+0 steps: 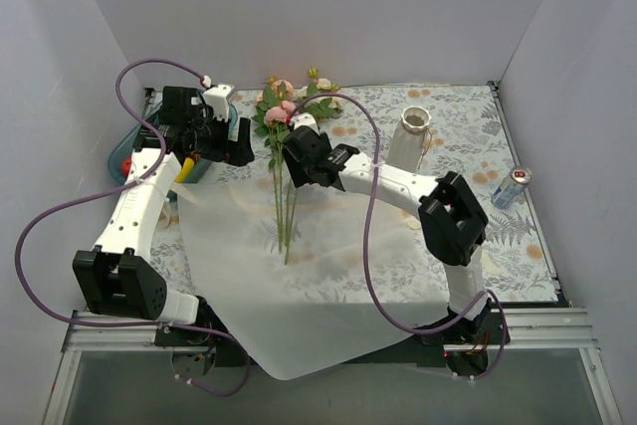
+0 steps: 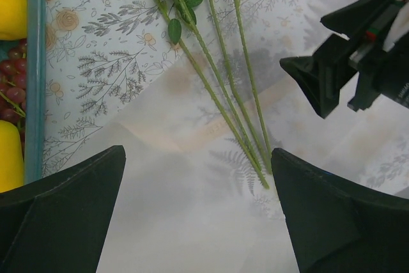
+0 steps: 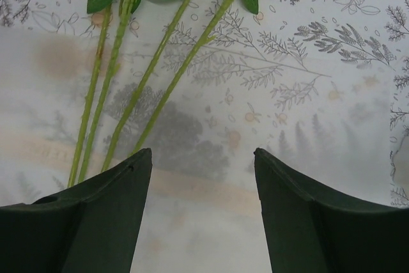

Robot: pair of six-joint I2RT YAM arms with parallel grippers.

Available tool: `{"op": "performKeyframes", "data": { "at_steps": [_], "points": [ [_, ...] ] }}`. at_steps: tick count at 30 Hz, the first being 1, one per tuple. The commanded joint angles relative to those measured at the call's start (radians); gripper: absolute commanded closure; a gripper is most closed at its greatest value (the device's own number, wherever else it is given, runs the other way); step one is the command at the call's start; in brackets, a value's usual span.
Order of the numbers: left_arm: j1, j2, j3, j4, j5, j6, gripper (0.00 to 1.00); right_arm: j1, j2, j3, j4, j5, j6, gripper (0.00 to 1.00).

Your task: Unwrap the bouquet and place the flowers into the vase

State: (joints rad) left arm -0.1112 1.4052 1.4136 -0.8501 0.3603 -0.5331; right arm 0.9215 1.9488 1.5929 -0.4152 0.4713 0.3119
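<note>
The bouquet lies unwrapped: the flowers (image 1: pixel 283 106), pink and cream roses, rest with their heads on the tablecloth. Their long green stems (image 1: pixel 286 211) lie on the flat white translucent paper (image 1: pixel 249 286). The white ribbed vase (image 1: pixel 412 138) stands upright to the right, apart from them. My left gripper (image 1: pixel 242 149) hovers open just left of the stems (image 2: pixel 220 87), with nothing between its fingers (image 2: pixel 198 151). My right gripper (image 1: pixel 289 168) is open just right of the stems (image 3: pixel 115 75) and holds nothing (image 3: pixel 203 151).
A blue tray (image 1: pixel 117 146) with yellow and red fruit (image 2: pixel 11 4) sits at the far left behind the left arm. A silver drink can (image 1: pixel 511 187) stands at the right edge. The paper hangs over the table's near edge. White walls enclose the table.
</note>
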Motion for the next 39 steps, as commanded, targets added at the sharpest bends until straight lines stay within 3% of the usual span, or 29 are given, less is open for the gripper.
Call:
{"op": "performKeyframes", "data": {
  "at_steps": [1,16,29,39],
  "points": [
    [0.001,-0.063,-0.024,0.025,-0.018,0.024,0.02,-0.030,0.068,0.114,0.088,0.003,0.026,0.27],
    [0.001,-0.104,-0.051,0.016,-0.029,0.059,0.02,-0.065,0.320,0.269,0.107,0.000,0.076,0.35],
    [0.001,-0.147,-0.100,0.025,-0.035,0.090,0.02,-0.088,0.351,0.219,0.170,-0.023,0.088,0.58],
    [0.001,-0.158,-0.108,0.008,-0.021,0.102,0.02,-0.121,0.403,0.260,0.164,-0.060,0.104,0.63]
  ]
}}
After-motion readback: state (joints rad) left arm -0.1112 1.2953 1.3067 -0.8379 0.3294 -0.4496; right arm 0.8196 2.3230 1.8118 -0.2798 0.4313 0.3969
